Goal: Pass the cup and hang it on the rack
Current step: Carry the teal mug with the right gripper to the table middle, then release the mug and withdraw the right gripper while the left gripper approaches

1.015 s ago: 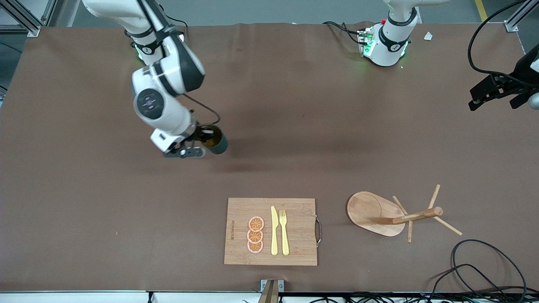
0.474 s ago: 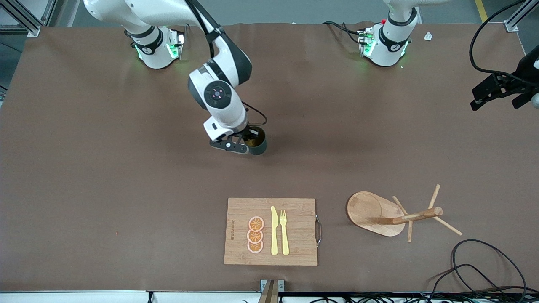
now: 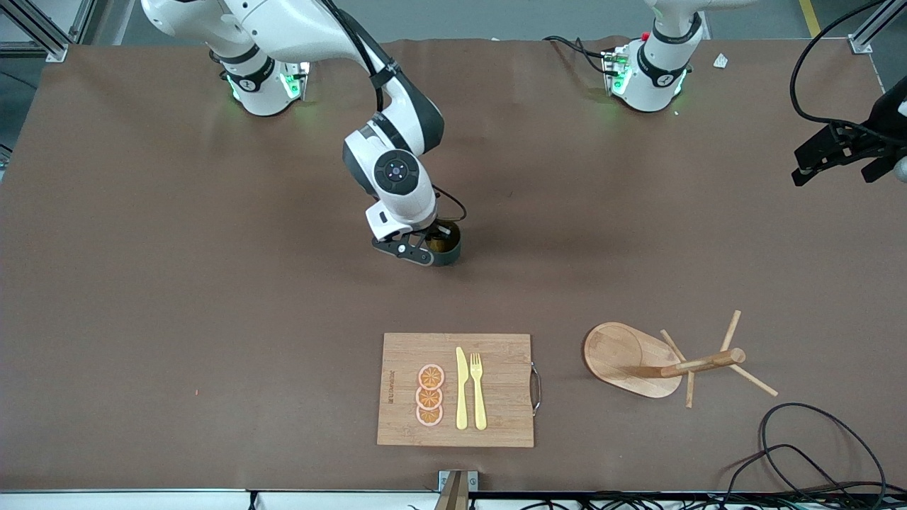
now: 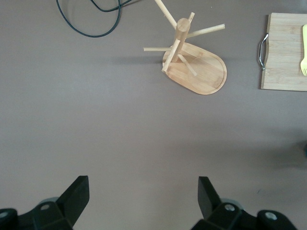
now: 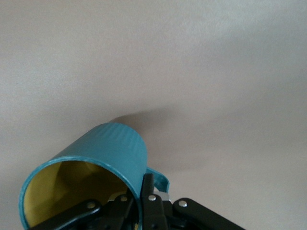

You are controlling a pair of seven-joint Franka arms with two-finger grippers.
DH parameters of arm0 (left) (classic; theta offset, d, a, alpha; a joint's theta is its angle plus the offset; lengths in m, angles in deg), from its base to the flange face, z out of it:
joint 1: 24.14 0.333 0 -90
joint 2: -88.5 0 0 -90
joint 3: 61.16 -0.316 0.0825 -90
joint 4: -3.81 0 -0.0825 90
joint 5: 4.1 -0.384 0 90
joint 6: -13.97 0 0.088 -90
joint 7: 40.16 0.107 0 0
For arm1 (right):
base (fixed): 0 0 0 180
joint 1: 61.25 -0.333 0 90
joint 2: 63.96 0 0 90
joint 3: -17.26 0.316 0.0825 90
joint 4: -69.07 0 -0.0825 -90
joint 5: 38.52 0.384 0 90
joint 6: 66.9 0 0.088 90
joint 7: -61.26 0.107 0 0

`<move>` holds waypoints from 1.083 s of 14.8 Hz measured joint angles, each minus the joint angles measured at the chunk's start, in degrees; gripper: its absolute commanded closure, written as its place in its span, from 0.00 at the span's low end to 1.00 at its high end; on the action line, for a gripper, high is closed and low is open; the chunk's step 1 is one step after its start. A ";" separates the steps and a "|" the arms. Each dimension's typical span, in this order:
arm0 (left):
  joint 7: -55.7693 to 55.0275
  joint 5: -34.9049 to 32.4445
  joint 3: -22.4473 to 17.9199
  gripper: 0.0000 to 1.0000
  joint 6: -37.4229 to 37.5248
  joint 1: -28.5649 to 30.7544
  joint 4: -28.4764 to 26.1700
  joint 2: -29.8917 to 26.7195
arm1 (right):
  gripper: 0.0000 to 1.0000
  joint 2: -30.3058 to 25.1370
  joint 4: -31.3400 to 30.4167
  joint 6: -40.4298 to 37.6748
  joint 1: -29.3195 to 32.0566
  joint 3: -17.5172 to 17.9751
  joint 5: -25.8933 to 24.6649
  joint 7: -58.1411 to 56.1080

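The right gripper (image 3: 434, 244) is clamped on the rim of the cup (image 3: 446, 244), holding it over the middle of the table (image 3: 142, 283). The rack (image 3: 641, 358) stands nearer the front camera, toward the left arm's end, just beside the cutting board (image 3: 455, 389). The left gripper (image 3: 829, 157) waits at its own end, jaws spread wide

1. My right gripper (image 3: 434, 249) is clamped on the cup's (image 3: 446, 244) rim, over the middle of the table (image 3: 142, 283); cup mouth faces up.
2. My left gripper (image 3: 825, 156) waits, fingers spread, at the table edge on my left arm's end.
3. Rack (image 3: 638, 361) stands near the camera-side edge, toward my left arm's end.
4. Cutting board (image 3: 496, 389) beside it at that edge's middle carries orange slices (image 3: 430, 395), knife (image 3: 461, 389), fork (image 3: 478, 389).
5. Black cable (image 3: 815, 446) loops at the camera-side corner by the rack.
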 measured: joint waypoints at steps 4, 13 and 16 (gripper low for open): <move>0.00 0.00 0.05 0.00 -0.84 0.00 -0.02 0.07 | 0.00 1.51 1.94 0.00 -1.01 0.00 0.00 1.83; -0.68 0.00 1.02 0.00 -2.21 -1.86 -0.08 1.60 | 0.00 -2.26 4.67 -7.62 2.38 -1.72 -0.06 -8.36; -3.97 0.00 1.07 0.00 -2.24 -4.18 -0.11 2.46 | 0.00 -7.74 4.77 -16.51 9.15 -2.07 -0.06 -19.60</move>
